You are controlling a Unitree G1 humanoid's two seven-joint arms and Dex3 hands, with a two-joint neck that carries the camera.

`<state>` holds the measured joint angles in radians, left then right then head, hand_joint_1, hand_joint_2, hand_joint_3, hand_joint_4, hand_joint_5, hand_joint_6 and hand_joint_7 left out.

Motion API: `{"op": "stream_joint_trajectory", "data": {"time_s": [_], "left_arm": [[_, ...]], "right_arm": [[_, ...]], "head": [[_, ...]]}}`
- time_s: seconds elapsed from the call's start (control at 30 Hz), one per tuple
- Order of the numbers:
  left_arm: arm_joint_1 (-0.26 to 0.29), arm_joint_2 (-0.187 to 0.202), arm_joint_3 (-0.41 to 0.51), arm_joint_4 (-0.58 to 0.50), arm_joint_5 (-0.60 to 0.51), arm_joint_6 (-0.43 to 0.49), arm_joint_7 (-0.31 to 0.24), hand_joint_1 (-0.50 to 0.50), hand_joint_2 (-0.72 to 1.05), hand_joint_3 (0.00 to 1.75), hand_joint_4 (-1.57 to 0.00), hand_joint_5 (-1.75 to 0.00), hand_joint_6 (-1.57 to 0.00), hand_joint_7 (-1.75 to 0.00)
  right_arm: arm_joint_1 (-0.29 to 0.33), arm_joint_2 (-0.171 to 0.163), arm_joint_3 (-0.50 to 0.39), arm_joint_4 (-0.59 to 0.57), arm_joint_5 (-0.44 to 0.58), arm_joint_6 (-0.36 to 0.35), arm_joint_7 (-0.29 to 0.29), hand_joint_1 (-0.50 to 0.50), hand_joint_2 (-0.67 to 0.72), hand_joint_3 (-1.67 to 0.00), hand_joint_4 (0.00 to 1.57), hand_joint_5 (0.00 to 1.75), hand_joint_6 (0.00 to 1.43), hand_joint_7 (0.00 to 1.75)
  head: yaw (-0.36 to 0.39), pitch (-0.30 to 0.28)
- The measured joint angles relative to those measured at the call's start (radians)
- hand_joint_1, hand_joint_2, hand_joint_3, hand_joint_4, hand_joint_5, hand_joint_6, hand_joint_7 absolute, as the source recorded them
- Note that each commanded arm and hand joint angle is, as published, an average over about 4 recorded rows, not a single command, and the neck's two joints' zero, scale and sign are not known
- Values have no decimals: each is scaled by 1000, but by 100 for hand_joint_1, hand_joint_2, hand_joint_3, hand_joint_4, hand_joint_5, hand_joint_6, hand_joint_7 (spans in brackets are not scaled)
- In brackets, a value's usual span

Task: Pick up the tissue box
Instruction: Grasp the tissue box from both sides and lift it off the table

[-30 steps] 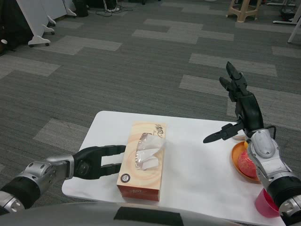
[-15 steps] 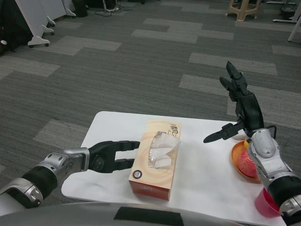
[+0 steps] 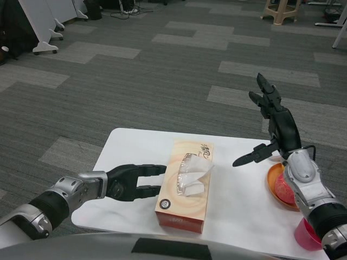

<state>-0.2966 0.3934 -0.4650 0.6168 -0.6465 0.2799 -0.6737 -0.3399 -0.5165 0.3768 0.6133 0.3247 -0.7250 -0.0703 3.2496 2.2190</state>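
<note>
The left hand [image 3: 130, 182] has its fingers [image 3: 153, 170] spread against the tissue box [image 3: 186, 184], likely bracing one side. The right hand [image 3: 271, 127] hovers open, fingers apart, opposite.

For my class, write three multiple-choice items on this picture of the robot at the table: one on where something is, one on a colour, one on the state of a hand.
1. Where is the tissue box?
A. on the white table
B. on the carpet
C. in the orange dish

2. What colour is the cup at the table's right edge?
A. blue
B. pink
C. green

3. What is the right hand doing?
A. gripping the box
B. pressing on the dish
C. raised over the table, fingers apart, holding nothing

Answers:
1 A, the box stands on the tabletop, beside the left hand.
2 B, the cup is bright pink.
3 C, that hand is up in the air, well clear of the box.
</note>
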Motion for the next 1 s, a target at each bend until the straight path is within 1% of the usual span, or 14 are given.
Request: {"op": "stream_joint_trajectory", "data": {"time_s": [0.07,0.1,0.27,0.4,0.6,0.7,0.73,0.87,0.9,1.0], "left_arm": [[0,4,-5,-8,-1,6,0,50,-59,9,0,0,0,0],[2,7,-7,-13,-1,9,0,50,-59,9,0,0,0,0],[21,16,-15,-36,-11,26,-1,50,-55,9,0,0,0,0],[53,20,-16,-47,-15,38,-1,50,-57,9,0,0,0,0],[69,34,-16,-68,-21,40,-1,50,-59,9,0,0,0,0],[72,37,-16,-70,-22,40,-1,50,-55,9,0,0,0,0],[74,37,-15,-70,-22,40,-1,50,-57,9,0,0,0,0],[78,31,-8,-70,-22,40,-1,50,-55,9,0,0,0,0],[79,24,1,-69,-22,40,-1,50,-55,9,0,0,0,0],[80,2,39,-63,-22,34,-2,50,-55,9,0,0,0,0]], "right_arm": [[0,0,2,0,1,10,10,-46,9,-16,3,48,0,7],[0,0,3,0,2,14,14,-46,8,-16,3,48,0,7],[1,-2,7,16,4,29,29,-46,9,-16,3,48,0,7],[2,-6,16,68,7,38,39,-46,8,-16,3,48,0,7],[4,-22,31,136,8,46,49,-46,9,-16,3,48,0,7],[4,-23,33,154,8,47,55,-46,9,-16,4,48,0,7],[4,-23,34,161,8,48,56,-46,8,-16,4,48,0,7],[4,-27,45,170,9,49,64,-46,1,-16,4,48,0,7],[4,-29,48,170,9,50,66,-46,0,-16,4,48,0,7],[4,-35,50,166,10,56,81,-46,-3,-16,7,56,0,10]], "head": [[-4,0],[-5,0],[-14,2],[-29,5],[-39,7],[-38,5],[-36,4],[-32,-1],[-32,-3],[-36,-10]]}}
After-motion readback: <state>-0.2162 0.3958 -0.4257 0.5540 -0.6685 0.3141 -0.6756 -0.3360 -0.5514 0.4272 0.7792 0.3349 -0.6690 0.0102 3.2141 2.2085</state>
